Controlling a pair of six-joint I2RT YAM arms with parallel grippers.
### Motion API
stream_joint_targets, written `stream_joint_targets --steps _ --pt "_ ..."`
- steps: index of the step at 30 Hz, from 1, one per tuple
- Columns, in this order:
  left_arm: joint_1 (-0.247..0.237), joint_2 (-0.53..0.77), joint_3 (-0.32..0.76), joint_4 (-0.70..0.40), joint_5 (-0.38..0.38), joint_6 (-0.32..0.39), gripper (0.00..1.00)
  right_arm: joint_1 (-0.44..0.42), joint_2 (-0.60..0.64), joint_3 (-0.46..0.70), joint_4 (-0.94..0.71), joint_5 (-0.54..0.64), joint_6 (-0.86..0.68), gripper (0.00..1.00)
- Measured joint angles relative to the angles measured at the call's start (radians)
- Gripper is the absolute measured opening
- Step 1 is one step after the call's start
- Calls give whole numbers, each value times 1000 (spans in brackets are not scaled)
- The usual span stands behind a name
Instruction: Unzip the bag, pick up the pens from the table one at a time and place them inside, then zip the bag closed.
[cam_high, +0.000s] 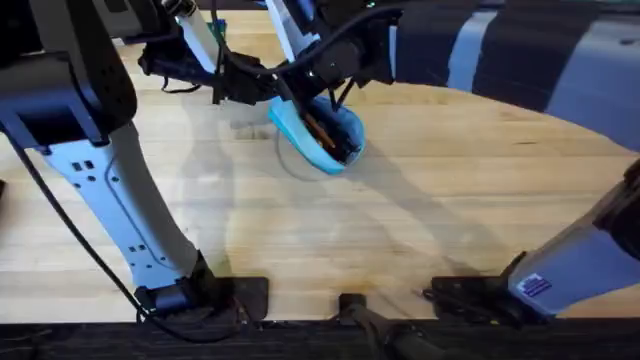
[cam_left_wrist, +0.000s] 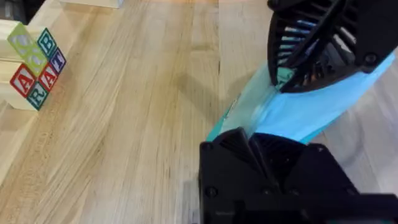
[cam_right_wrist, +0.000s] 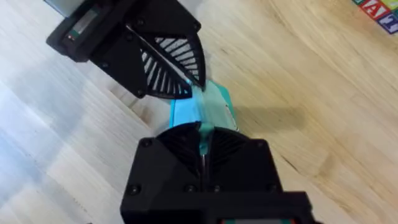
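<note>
The light-blue bag (cam_high: 305, 140) lies on the table (cam_high: 420, 220) at the far middle, its mouth open toward the overhead camera. Inside it I see an orange-red pen (cam_high: 320, 130) and something dark beside it. My left gripper (cam_high: 273, 95) comes in from the left and is shut on the bag's fabric (cam_left_wrist: 298, 115); its fingers (cam_left_wrist: 261, 168) clamp the turquoise edge. My right gripper (cam_high: 335, 98) reaches in from the right and is shut on the bag's edge (cam_right_wrist: 205, 112), with its fingers (cam_right_wrist: 186, 155) pressed together on a thin strip of it. The two grippers face each other closely.
A stack of lettered toy blocks (cam_left_wrist: 34, 65) stands on a pale wooden piece near the table's far side, also seen as blocks (cam_right_wrist: 380, 9). Bare wood stretches from the bag toward the arm bases (cam_high: 200, 290).
</note>
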Motion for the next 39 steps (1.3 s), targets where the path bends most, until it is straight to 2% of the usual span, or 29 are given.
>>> stream_joint_targets --steps 9,21,34,39 --pt "0 0 0 -2 1 0 42 -1 0 11 -22 0 0 31" --pt "-7 0 0 -12 41 0 42 -2 0 99 -179 8 -1 31" --pt "-6 0 0 -4 22 0 42 -5 0 105 -278 8 -1 32" --pt "-7 0 0 -6 22 0 42 -31 0 108 -339 4 -1 31"
